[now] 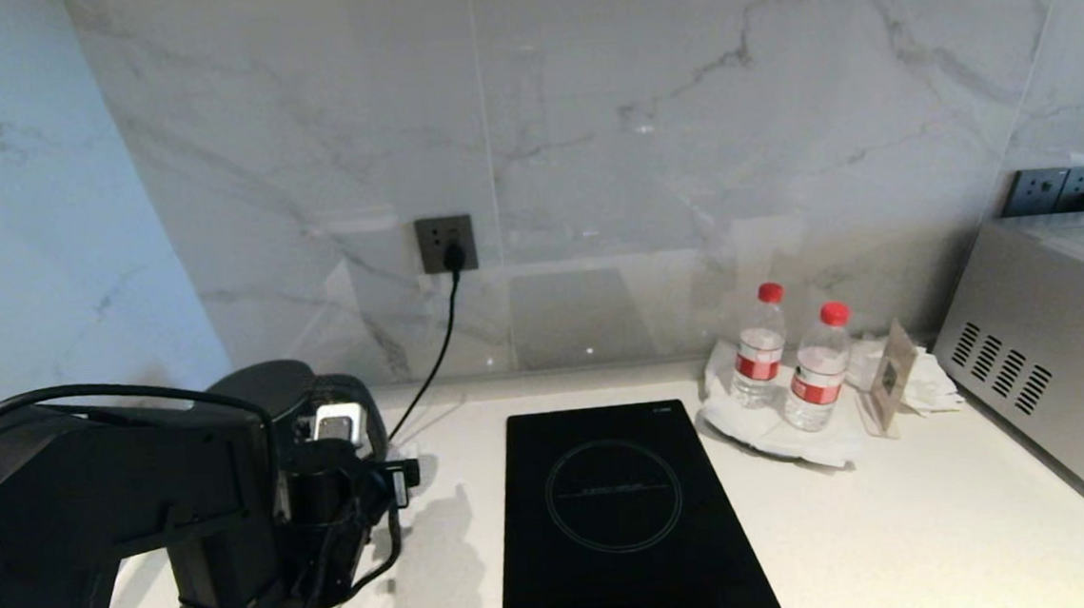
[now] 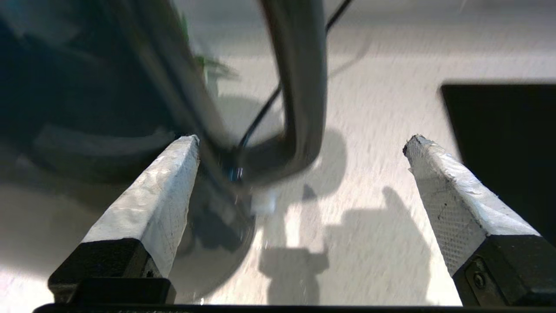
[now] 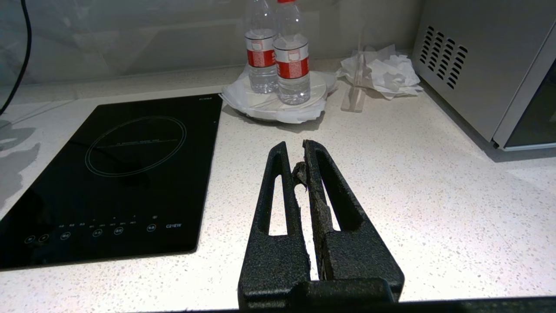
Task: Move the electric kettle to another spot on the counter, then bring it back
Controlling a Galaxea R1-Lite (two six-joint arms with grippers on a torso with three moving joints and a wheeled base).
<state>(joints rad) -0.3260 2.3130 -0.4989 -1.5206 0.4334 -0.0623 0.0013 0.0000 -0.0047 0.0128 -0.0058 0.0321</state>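
Left gripper (image 2: pixel 299 148) low at desk's (image 1: pixel 901 527) far-left corner, jaws spread wide, straddling electric kettle's (image 1: pixel 266 385) loop handle, not gripping. Kettle upright, handle toward hob (image 1: pixel 614 509). Right gripper (image 3: pixel 299 167) parked, jaws closed together.

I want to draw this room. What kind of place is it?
Most likely a kitchen: a black glass hob is set into the white counter, with a steel microwave oven and an electric kettle on it.
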